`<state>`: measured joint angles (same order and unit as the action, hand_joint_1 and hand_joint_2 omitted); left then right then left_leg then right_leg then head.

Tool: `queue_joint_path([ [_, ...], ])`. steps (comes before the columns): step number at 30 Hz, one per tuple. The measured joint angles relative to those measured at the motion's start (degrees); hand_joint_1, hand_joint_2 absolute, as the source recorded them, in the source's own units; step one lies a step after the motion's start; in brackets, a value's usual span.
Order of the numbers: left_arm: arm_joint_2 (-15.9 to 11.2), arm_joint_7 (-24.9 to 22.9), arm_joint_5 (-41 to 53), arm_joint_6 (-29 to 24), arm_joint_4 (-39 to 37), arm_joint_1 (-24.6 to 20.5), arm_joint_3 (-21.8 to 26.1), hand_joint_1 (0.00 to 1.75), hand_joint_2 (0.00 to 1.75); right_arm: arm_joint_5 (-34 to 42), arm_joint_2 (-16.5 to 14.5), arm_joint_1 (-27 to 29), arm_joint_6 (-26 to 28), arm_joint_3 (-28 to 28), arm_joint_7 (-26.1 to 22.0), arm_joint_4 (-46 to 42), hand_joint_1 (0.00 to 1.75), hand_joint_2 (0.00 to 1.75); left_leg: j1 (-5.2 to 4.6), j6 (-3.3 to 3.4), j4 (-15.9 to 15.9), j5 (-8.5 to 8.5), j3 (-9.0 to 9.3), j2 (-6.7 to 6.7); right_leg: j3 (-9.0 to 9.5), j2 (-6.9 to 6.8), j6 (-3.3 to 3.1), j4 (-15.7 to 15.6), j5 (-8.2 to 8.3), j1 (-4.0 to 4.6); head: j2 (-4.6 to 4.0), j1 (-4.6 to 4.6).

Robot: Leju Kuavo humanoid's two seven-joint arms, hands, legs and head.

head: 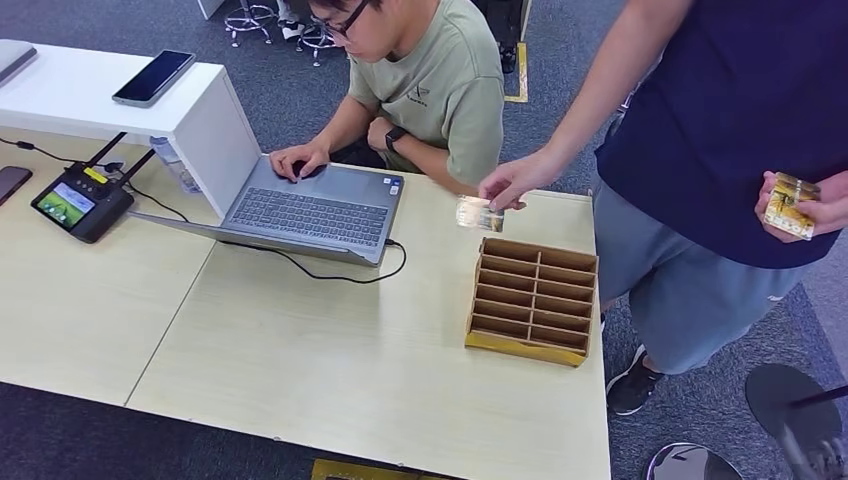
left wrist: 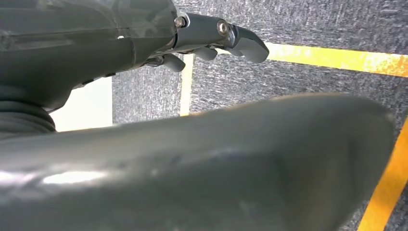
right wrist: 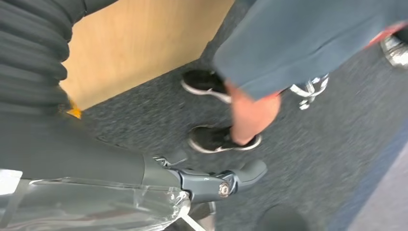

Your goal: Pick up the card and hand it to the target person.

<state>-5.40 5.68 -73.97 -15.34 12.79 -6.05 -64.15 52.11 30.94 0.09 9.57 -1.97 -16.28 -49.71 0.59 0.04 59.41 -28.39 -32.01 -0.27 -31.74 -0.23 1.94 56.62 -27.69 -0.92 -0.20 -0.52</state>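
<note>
The card (head: 478, 214) is in the air just above the far edge of the wooden divider tray (head: 533, 300), pinched at its upper edge by the fingers of a standing person's hand (head: 512, 184). It is blurred, so its print cannot be read. It is well apart from both robot hands, which are not near the table top.

The left hand (left wrist: 211, 41) hangs over grey carpet with yellow floor lines; its fingers are stretched forward, a little apart, and hold nothing. The right hand (right wrist: 211, 185) is low beside the table (head: 300, 360), above carpet near the standing person's 2 black shoes; its index finger is extended and nothing is in it, but I cannot tell how the other fingers lie.

The standing person's other hand (head: 810, 205) holds a small stack of cards (head: 790, 205); their number is not countable. The tray has 2 columns of slots, and no card is seen inside.

On the table there are 1 laptop (head: 320, 205), used by 1 seated person (head: 430, 85), and 1 small black device with a screen (head: 78, 202). 1 phone (head: 154, 77) lies on the white stand (head: 90, 95).
</note>
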Motion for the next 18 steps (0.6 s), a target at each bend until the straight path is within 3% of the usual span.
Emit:
queue_joint_path([
  [7, 0.0, 0.2, 0.1, 0.2, 0.0, 0.0, 0.0, 0.0, 0.0, 0.5, -2.5, -2.9, -3.2, 0.6, -1.8, 13.9, 0.0, 1.75, 0.0, 0.0, 0.0, -0.01, -0.02, 0.01, 0.01, 0.01, 0.0, 0.0, 0.0, 0.0, 0.0, -0.01],
  [18, 0.0, 0.6, 0.8, 0.5, 0.0, 0.0, 0.0, 0.0, 0.0, 0.2, -4.2, -5.3, -3.3, 1.4, -0.7, 21.1, 0.0, 1.75, 0.0, 0.0, 0.0, -0.01, -0.02, 0.01, 0.02, 0.01, 0.0, 0.0, 0.0, 0.0, 0.0, -0.01],
])
